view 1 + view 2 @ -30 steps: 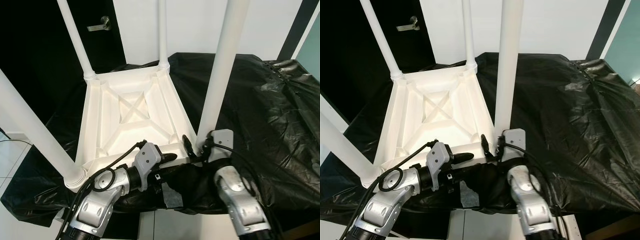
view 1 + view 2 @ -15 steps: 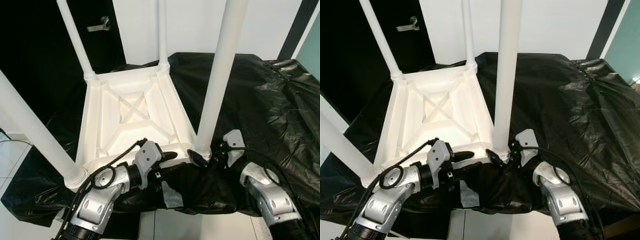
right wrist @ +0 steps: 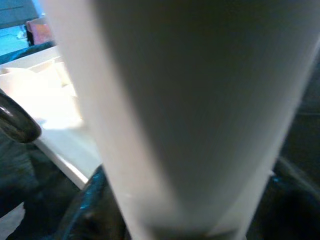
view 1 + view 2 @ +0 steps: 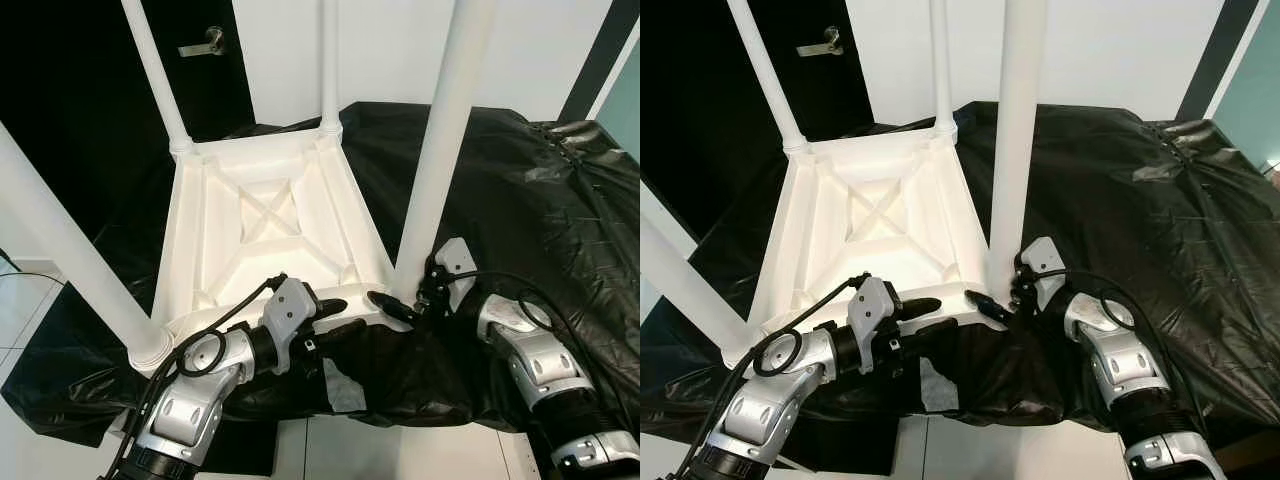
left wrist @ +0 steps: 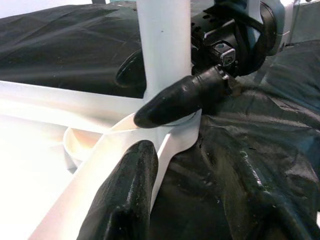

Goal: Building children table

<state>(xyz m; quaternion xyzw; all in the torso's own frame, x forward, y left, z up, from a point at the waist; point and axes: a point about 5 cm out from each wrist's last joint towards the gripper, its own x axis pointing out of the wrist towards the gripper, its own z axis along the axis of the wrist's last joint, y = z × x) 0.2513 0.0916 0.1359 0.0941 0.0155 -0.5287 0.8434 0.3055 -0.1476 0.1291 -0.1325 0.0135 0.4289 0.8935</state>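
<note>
A white children's table (image 4: 190, 250) lies upside down on black sheeting, its legs pointing up. My left gripper (image 4: 335, 318) is at the near rim, open, with nothing between its fingers. One finger (image 5: 180, 97) lies over the rim and the other finger (image 5: 127, 192) is out in front of it, over the black sheeting. My right gripper (image 4: 405, 290) is at the foot of the near right leg (image 4: 440, 150), where the leg meets the corner socket. It is shut around that leg. One black finger (image 4: 388, 304) shows in front of the leg, and the leg (image 3: 190, 110) stands between the fingers in the right wrist view.
Black plastic sheeting (image 4: 540, 200) covers the work surface and hangs over its front edge. The near left leg (image 4: 60, 260), the far left leg (image 4: 155, 70) and the far leg (image 4: 328, 60) rise high. A dark door with a handle (image 4: 205, 42) stands behind. Pale floor (image 4: 400, 450) lies below.
My right arm has swung from in front of the near right leg round to its right side, with the fingers staying at the leg's foot. The left gripper has stayed open by the rim.
</note>
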